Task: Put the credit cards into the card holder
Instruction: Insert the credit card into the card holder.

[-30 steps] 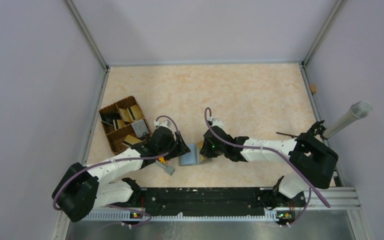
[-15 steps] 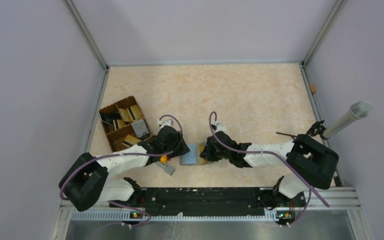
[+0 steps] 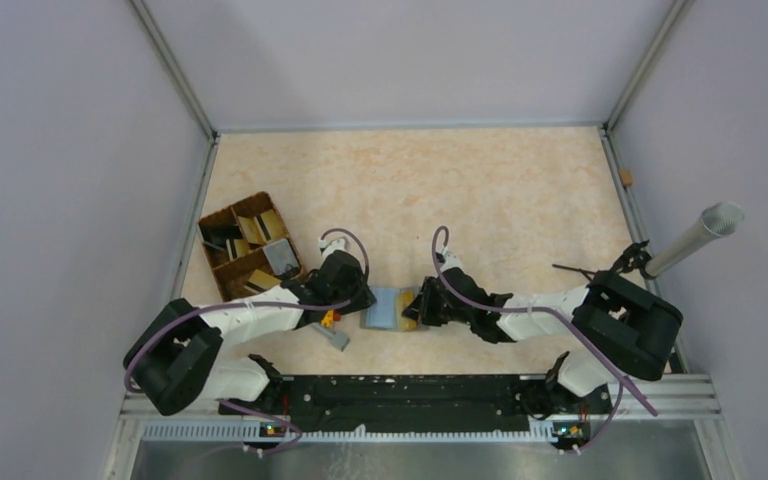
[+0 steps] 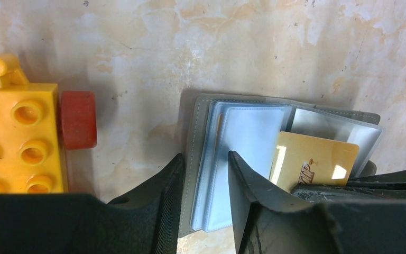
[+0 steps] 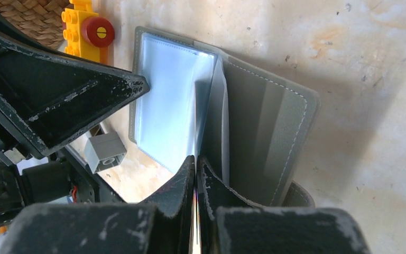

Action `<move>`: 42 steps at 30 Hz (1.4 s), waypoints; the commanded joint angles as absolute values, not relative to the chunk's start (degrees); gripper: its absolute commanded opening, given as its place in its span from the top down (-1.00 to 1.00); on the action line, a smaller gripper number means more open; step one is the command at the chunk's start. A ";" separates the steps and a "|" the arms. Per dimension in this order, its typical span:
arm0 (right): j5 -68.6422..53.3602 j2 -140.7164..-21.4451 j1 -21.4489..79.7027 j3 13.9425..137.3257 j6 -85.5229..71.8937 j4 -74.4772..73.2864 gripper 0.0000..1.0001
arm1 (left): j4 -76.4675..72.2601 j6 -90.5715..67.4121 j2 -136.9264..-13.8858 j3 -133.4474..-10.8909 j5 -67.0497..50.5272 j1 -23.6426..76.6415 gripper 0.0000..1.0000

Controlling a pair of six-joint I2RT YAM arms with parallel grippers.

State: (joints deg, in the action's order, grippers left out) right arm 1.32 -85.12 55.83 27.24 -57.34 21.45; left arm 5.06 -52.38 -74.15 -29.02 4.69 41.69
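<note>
The grey card holder point(image 3: 382, 308) lies open on the table between my two grippers, its blue-grey pockets point(image 4: 248, 132) facing up. My left gripper point(image 4: 205, 155) has its jaws a little apart, and its tips rest on the holder's left half; it also shows in the top view point(image 3: 360, 300). My right gripper point(image 5: 196, 159) is shut on a gold credit card point(image 4: 314, 159), seen edge-on between its fingers. The card's front edge lies at the pockets of the holder's right half point(image 5: 275, 132). More cards lie in the woven tray.
A brown woven divided tray point(image 3: 245, 248) stands at the left behind my left arm. A yellow toy brick block with a red wheel point(image 4: 16, 143) lies just left of the holder. A grey brick point(image 5: 104, 151) lies near the front edge. A silver tube point(image 3: 695, 235) leans at the far right.
My right wrist has shifted rightward and lower, still holding the gold card at the holder. My left arm has swung closer, with its tips now on the holder's left half.
</note>
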 commanded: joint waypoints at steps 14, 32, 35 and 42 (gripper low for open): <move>-4.81 -85.84 52.55 21.66 -63.22 35.06 1.00 | 11.97 -50.01 -79.02 -30.43 6.24 42.89 0.21; -2.44 -91.49 51.70 22.01 -64.86 39.16 1.00 | 12.48 -49.84 -79.58 -30.94 5.71 43.25 0.30; -0.34 -92.05 51.71 22.26 -64.90 38.39 1.00 | 12.48 -49.92 -79.71 -30.93 5.71 43.25 0.31; 3.41 -93.48 51.75 24.03 -63.14 36.23 1.00 | 12.49 -50.31 -79.70 -30.72 5.67 43.24 0.31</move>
